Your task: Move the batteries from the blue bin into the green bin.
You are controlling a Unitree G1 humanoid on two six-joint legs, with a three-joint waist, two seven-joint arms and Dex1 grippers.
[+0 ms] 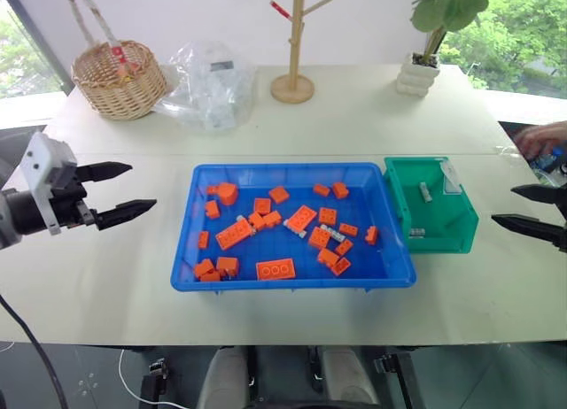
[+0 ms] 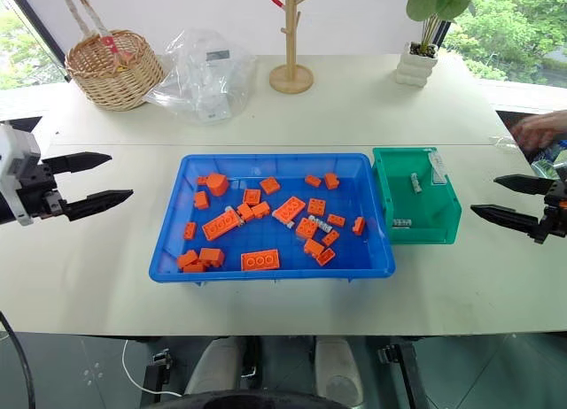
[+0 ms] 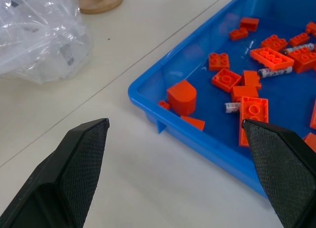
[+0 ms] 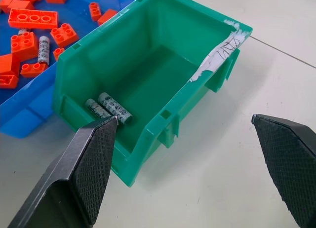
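Across a pale worktop, wide blue bin at centre, strewn with orange bricks and touching the smaller green bin on its right side. Flanking the pair, left pincer and right pincer, both spread wide and empty, each hovering off the outer side of its nearest bin and well clear of any contents. Inside the green bin, at least three batteries already delivered: two side by side at the near wall, another further back. Among the bricks in the blue bin, a few more silver-grey batteries left to collect, some half hidden, exact count hard to tell. Judged part done, with the next pick not yet begun.
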